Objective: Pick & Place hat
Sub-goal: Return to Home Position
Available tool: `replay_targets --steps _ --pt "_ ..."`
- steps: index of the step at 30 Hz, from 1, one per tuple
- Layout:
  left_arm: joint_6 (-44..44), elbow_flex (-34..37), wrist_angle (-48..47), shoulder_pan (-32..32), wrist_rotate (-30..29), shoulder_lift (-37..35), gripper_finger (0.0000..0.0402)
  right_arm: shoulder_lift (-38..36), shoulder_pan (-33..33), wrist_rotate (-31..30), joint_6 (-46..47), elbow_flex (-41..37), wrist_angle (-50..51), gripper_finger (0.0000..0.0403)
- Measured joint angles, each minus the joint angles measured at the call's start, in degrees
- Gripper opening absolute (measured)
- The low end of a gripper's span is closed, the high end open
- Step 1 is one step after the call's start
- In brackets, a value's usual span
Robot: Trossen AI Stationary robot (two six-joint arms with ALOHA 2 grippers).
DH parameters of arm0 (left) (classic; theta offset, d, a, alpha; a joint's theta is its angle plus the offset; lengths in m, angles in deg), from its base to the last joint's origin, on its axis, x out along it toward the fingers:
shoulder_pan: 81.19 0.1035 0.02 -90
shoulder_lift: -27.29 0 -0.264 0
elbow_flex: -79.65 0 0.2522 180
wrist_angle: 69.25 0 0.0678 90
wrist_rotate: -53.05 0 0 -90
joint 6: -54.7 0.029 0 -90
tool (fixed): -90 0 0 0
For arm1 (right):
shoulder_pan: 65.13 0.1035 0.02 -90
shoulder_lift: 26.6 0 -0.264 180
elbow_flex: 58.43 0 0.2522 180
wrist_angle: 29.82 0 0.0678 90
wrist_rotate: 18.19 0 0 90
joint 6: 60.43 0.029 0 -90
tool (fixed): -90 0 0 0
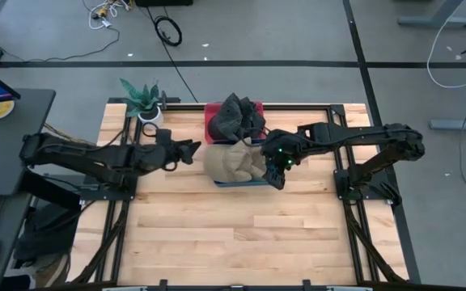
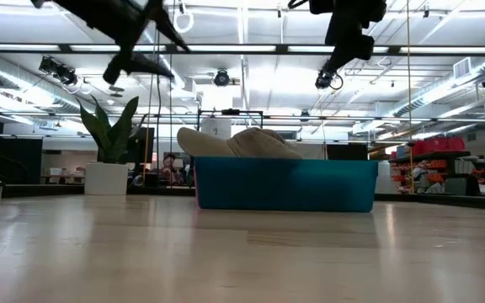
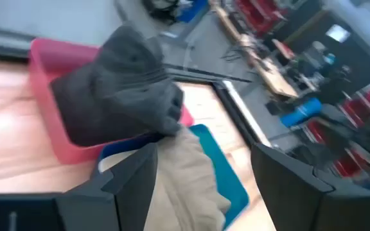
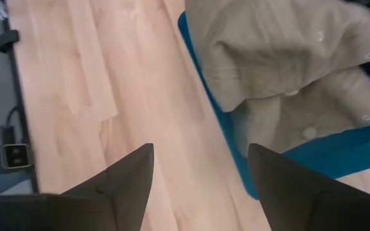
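A beige hat (image 1: 235,162) lies in a blue bin (image 1: 241,184), spilling over its left rim; it shows as a beige mound (image 2: 241,143) above the blue bin (image 2: 285,185) in the low view. A dark grey hat (image 1: 237,117) sits piled in a pink bin (image 1: 211,121) behind it. My left gripper (image 1: 191,150) hovers open just left of the beige hat, above the table. My right gripper (image 1: 277,176) hovers open over the blue bin's right end. The left wrist view shows the grey hat (image 3: 121,86) and the beige hat (image 3: 191,186); the right wrist view shows the beige hat (image 4: 288,70).
A potted plant (image 1: 144,101) stands at the table's far left corner. The wooden table (image 1: 233,234) stretches bare toward the near edge. Black frame rails run along the table's sides. A tablet and desk sit off the table to the left.
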Motion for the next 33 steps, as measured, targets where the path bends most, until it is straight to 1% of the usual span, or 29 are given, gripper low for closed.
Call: replay_targets --steps 3,7,9,12,14,17,19,21,23,25,26,27,28,31,33 --pt "3.5 0.0 0.1 -1.9 -0.2 -1.6 0.0254 0.0 -1.8 3.5 -0.1 0.0 0.0 0.0255" --pt "1.7 0.0 -0.1 -3.3 0.8 -2.1 0.0254 0.0 -3.8 4.5 1.4 0.0 -0.7 0.0255" --pt "1.5 0.0 -0.2 -3.3 2.7 -2.1 0.0254 0.0 -4.6 4.6 1.4 0.0 -0.9 0.0255" --pt "1.3 0.0 -0.2 -3.3 7.4 -2.1 0.0254 0.0 -5.5 4.6 1.4 0.0 -1.2 0.0255" --pt "5.3 0.0 0.0 -3.2 10.1 -2.1 0.0254 0.0 -6.0 4.4 1.3 0.0 -1.7 0.0255" --pt "14.6 0.0 2.9 -3.2 10.8 -2.1 0.0245 0.0 -6.6 4.3 1.2 0.0 -2.7 0.0255" --pt "20.3 0.0 5.2 -3.2 9.7 -2.1 0.0224 0.0 -6.8 2.7 1.5 0.0 -2.9 0.0255" --pt "24.1 0.0 7.5 -3.1 8.8 -2.1 0.0188 0.0 -6.8 0.9 1.9 0.0 -2.9 0.0255" --pt "27.7 0.0 9.4 -2.8 8.8 -2.1 0.014 0.0 -6.8 -0.8 1.5 0.0 -2.9 0.0255" --pt "30.1 0.0 9.4 -2.4 9.3 -2.4 0.0078 0.0 -6.8 -1.7 1.2 0.0 -3.1 0.0255" --pt "31.5 0.1 9.3 -2.3 10.1 -2.8 0.0045 0.0 -6.8 -1.6 1.3 0.0 -3.4 0.0255" --pt "33.0 0.1 9.5 -2.1 11.5 -3.2 0.0024 0.0 -6.8 -1.6 1.3 0.0 -3.7 0.0255" --pt "34.5 0.1 9.4 -2.0 12.9 -3.9 0.0015 0.0 -6.8 -1.6 1.3 0.0 -4.1 0.0255" --pt "39.5 0.1 9.4 -1.9 16.3 -6.2 0.0006 0.0 -6.8 -1.6 1.5 0.0 -5.7 0.0255" --pt "42.9 0.1 9.3 -2.0 17.7 -8.1 0.0004 0.0 -6.5 -1.6 3.3 0.0 -6.2 0.0255"
